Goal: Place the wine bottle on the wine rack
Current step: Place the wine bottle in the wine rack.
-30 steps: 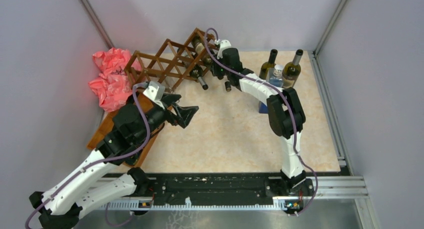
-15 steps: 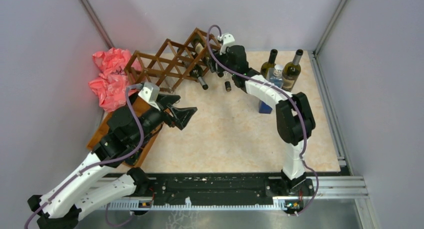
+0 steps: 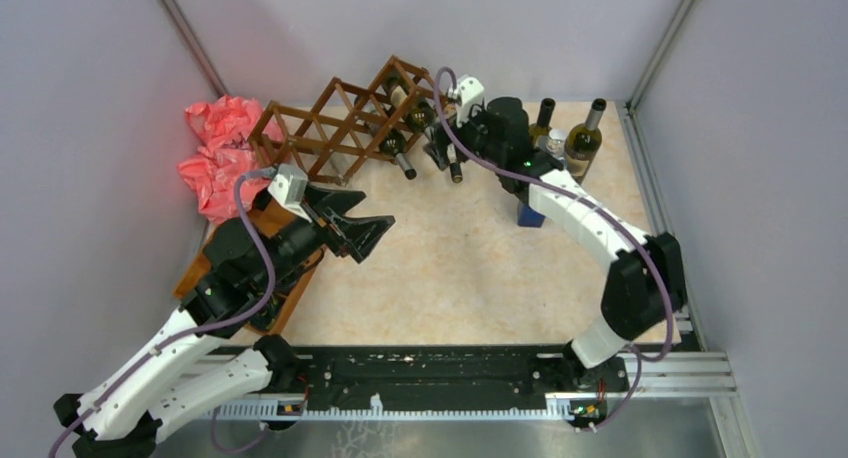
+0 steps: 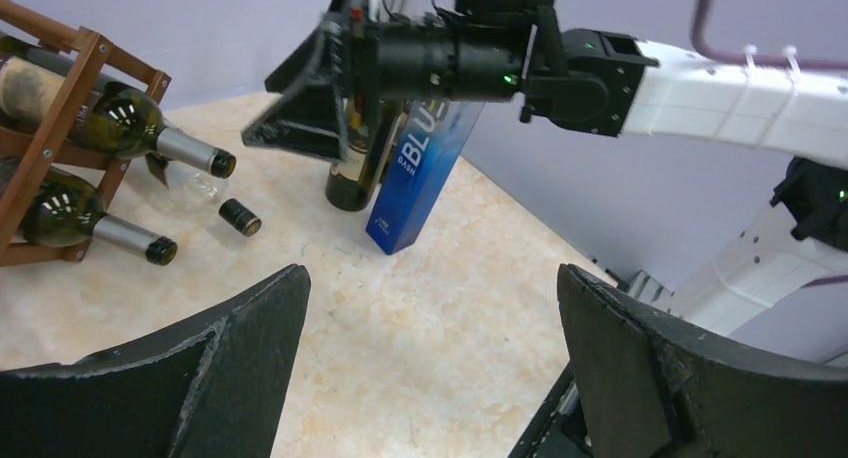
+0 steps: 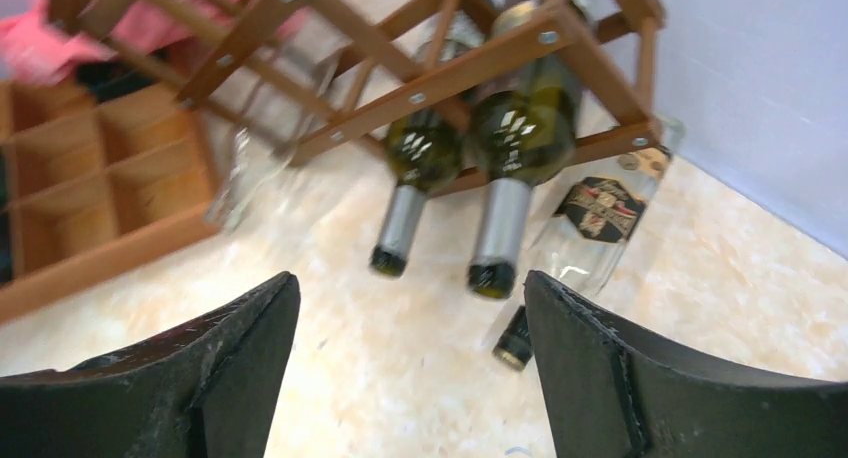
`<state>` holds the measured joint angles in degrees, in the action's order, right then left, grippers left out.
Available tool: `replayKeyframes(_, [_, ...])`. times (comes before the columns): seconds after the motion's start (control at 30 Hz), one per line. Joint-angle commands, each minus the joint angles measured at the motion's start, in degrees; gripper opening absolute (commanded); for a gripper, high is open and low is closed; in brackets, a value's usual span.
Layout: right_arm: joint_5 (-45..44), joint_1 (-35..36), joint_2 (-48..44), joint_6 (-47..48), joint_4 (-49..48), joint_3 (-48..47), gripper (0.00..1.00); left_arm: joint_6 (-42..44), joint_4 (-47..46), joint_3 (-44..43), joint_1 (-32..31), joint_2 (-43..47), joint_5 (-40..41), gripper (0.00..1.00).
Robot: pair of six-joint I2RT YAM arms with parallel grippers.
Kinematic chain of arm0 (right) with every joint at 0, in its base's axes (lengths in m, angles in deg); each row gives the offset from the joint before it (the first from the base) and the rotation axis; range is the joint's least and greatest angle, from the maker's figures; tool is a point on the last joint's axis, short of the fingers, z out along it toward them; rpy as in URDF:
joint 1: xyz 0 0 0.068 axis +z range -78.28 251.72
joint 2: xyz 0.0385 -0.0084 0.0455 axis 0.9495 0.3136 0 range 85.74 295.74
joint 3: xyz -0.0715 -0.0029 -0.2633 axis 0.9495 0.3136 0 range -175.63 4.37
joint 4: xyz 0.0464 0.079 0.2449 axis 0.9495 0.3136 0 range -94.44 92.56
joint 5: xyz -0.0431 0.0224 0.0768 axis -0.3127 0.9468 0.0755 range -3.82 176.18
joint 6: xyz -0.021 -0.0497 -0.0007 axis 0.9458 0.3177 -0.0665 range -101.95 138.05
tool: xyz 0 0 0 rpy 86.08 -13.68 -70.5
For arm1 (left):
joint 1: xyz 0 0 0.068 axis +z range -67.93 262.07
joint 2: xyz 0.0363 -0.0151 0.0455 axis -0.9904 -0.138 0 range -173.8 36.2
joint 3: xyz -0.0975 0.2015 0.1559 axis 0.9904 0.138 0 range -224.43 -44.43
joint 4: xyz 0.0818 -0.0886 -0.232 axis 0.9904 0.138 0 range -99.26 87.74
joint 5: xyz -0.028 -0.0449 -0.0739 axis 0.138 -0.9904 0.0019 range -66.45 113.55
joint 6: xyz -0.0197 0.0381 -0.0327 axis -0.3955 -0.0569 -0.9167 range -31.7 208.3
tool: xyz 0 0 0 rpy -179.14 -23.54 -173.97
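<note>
The dark wooden wine rack (image 3: 335, 128) (image 5: 440, 73) stands at the back left. Two green wine bottles (image 5: 515, 148) (image 5: 420, 163) lie in its right-hand cells, necks sticking out toward me. On the table against the rack's right end lies a clear bottle with a dark label (image 5: 592, 226) (image 3: 453, 165). My right gripper (image 3: 441, 144) (image 5: 410, 368) (image 4: 285, 103) hovers open just in front of those necks, holding nothing. My left gripper (image 3: 368, 228) (image 4: 430, 358) hangs wide open and empty above the bare table, in front of the rack's left part.
Two upright bottles (image 3: 583, 136) (image 3: 540, 126) and a blue box (image 3: 528, 215) (image 4: 420, 173) stand behind the right arm. A pink bag (image 3: 215, 153) lies at far left. A flat wooden compartment tray (image 3: 200, 268) (image 5: 90, 188) sits under the left arm. Grey walls enclose the table.
My right gripper has opened and risen, still close to the rack's bottles. The left arm has shifted slightly, its gripper still open.
</note>
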<state>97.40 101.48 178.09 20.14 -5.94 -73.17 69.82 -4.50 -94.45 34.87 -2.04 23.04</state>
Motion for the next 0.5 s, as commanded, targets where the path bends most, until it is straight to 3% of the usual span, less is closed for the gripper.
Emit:
replayKeyframes(0.0, [16.1,0.5,-10.6,10.3,9.4,2.9,0.83,-5.0,-4.0,-4.4,0.3,-1.3,-0.2,0.99])
replayKeyframes(0.17, [30.6,0.5,-19.3,25.3,24.1,5.1,0.89,-12.6,-4.3,-13.8,0.3,-8.0,2.6,0.99])
replayKeyframes(0.3, [37.5,0.3,-25.7,37.2,36.6,6.6,0.91,-18.9,-0.6,-26.4,0.2,-16.9,1.9,0.99])
replayKeyframes(0.47, [43.7,-4.5,-30.4,43.8,48.6,6.1,0.91,-23.1,3.8,-40.5,-1.2,-25.7,1.9,0.99])
